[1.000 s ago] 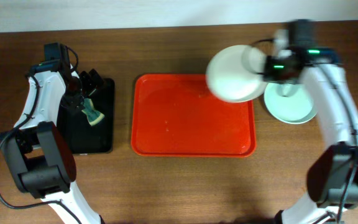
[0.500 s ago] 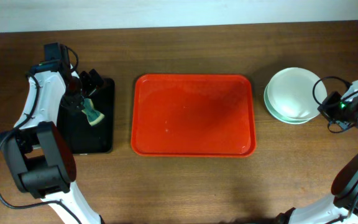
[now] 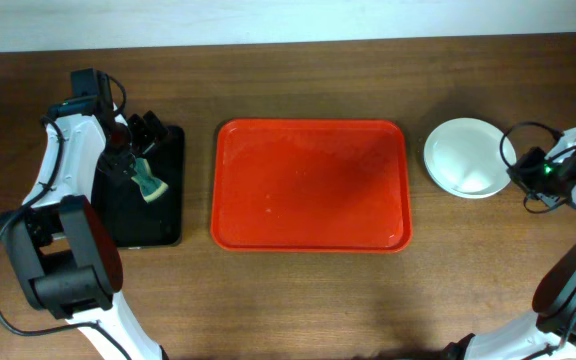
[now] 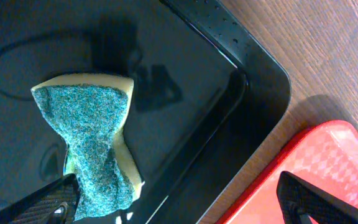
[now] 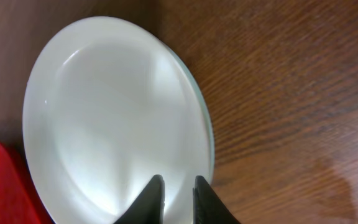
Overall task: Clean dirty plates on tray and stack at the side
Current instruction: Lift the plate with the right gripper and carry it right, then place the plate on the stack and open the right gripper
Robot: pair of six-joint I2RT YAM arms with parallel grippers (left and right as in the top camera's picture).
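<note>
Wooden surface (image 3: 298,300) first, the tray (image 3: 308,185) dead centre. Black tray (image 3: 168,215) at nine o'clock. The plates (image 3: 466,157) sit stacked at three o'clock, white on top. Sponge (image 4: 95,146) lies on the black tray, left pincer (image 4: 182,196) wide over it. Right pincer (image 5: 179,196) narrow at the stack's rim, grip unclear.

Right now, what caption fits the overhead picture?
Red tray bare, plates stacked to its right, sponge lying in the black tray at left.
</note>
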